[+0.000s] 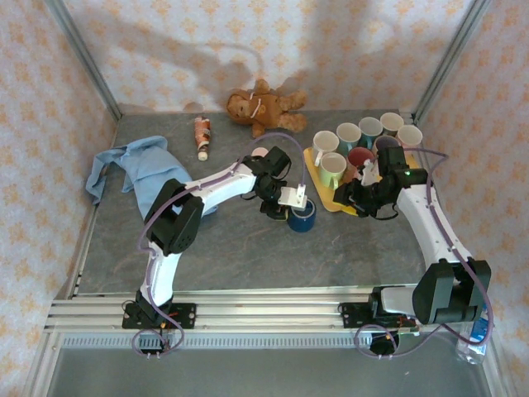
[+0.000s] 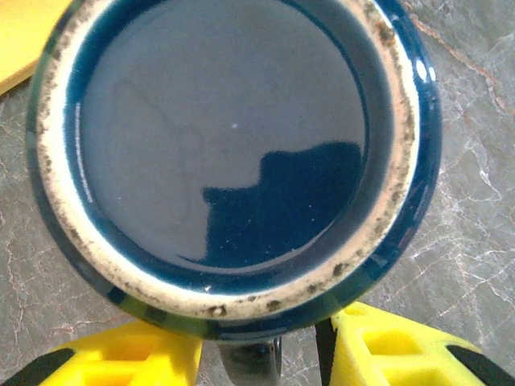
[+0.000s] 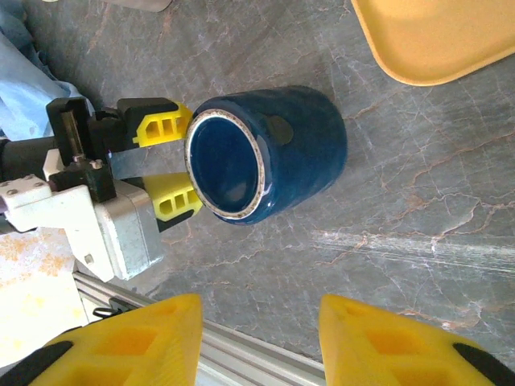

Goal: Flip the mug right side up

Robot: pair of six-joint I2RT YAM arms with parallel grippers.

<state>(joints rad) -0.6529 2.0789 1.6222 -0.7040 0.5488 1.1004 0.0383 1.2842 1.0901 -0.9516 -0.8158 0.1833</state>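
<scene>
The blue mug (image 2: pixel 233 161) is shiny and smooth with a rough, speckled pale ring (image 2: pixel 56 193), the yellow fingers (image 2: pixel 402 358) look like hard smooth plastic, the table (image 2: pixel 475 201) is dull grey like stone with thin veins, the blue cloth (image 1: pixel 132 165) looks soft, and the teddy bear (image 1: pixel 263 106) is fuzzy.

Grey table (image 1: pixel 248 265) | blue cloth (image 1: pixel 132 169) | teddy bear (image 1: pixel 263 106) | yellow tray (image 1: pixel 337 203) | blue mug (image 1: pixel 302 217), base up | perhaps a tube (image 1: pixel 202 136)
</scene>
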